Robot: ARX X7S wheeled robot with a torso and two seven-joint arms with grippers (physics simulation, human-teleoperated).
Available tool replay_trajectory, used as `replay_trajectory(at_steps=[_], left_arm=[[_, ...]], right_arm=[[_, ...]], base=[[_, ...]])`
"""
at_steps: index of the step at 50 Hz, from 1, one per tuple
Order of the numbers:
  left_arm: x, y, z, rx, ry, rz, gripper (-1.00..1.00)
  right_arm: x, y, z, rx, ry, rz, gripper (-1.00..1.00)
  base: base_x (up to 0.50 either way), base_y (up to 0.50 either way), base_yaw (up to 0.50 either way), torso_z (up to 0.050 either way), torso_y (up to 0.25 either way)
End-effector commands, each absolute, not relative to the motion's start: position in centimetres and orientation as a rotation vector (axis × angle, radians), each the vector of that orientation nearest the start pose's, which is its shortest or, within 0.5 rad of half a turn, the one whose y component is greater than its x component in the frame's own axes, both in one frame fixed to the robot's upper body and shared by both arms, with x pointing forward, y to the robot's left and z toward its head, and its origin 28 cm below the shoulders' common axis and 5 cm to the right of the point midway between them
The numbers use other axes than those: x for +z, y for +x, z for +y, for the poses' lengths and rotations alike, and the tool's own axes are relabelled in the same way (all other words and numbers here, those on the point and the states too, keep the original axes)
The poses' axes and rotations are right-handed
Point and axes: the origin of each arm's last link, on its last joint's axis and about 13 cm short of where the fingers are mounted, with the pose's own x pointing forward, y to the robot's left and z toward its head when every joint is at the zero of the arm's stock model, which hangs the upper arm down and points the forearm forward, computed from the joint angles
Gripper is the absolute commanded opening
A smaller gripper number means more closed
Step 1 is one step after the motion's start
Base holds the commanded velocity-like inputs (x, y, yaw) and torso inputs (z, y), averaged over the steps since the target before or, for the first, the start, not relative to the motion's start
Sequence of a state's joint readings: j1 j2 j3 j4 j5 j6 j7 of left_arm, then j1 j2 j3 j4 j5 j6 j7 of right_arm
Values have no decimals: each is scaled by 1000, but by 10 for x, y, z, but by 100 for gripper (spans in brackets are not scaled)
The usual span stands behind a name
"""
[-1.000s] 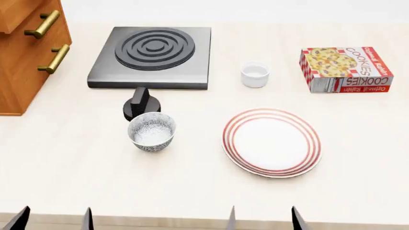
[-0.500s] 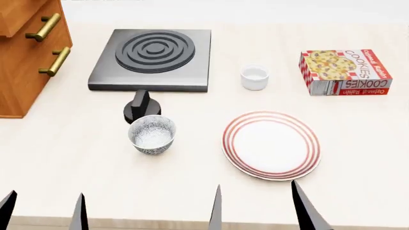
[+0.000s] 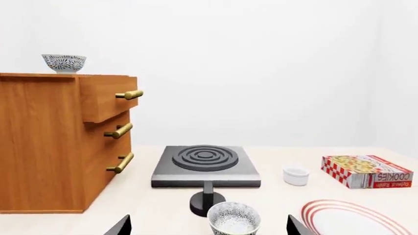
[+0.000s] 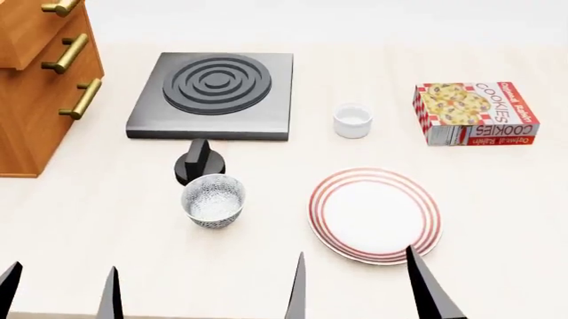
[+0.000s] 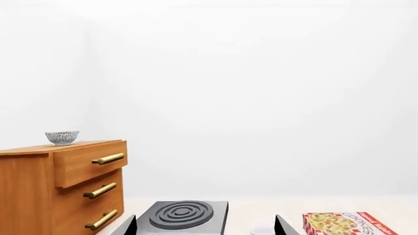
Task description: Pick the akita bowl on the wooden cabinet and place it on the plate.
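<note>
Cabinet-top (image 3: 39,76) akita bowl (image 3: 64,62), contents unseen

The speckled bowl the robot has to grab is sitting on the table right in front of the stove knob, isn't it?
No. That is the twin bowl. The akita bowl sits on top of the wooden cabinet, as the left wrist view shows.
</note>
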State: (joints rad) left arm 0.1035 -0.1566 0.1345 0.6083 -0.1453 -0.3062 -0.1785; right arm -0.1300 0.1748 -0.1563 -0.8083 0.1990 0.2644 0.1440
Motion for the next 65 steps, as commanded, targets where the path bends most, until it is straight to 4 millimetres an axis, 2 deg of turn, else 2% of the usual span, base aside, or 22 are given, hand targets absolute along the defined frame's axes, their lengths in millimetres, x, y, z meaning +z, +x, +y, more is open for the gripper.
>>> replay_trajectory(at_steps=[1,4,13,57,65], left_arm=[[98,176,198,-36,-19,-168,100],[100,175,198,-38,-33,-179,100],[99,175,198,-32,-28,-172,100],[99,175,198,-44,-33,-170,100],[98,175,197,-47,-34,-154,100]], right_arm=[[136,157,-85,105,91,-394,100],[137,157,-87,57,85,-407,100],[138,156,-86,58,84,-415,100],[137,155,-85,89,98,-416,100],[135,157,-82,102,79,-393,100]], base=[[0,0,0,50,0],[0,0,0,22,0],[0,142,0,0,0],[15,500,0,0,0],[15,284,0,0,0]])
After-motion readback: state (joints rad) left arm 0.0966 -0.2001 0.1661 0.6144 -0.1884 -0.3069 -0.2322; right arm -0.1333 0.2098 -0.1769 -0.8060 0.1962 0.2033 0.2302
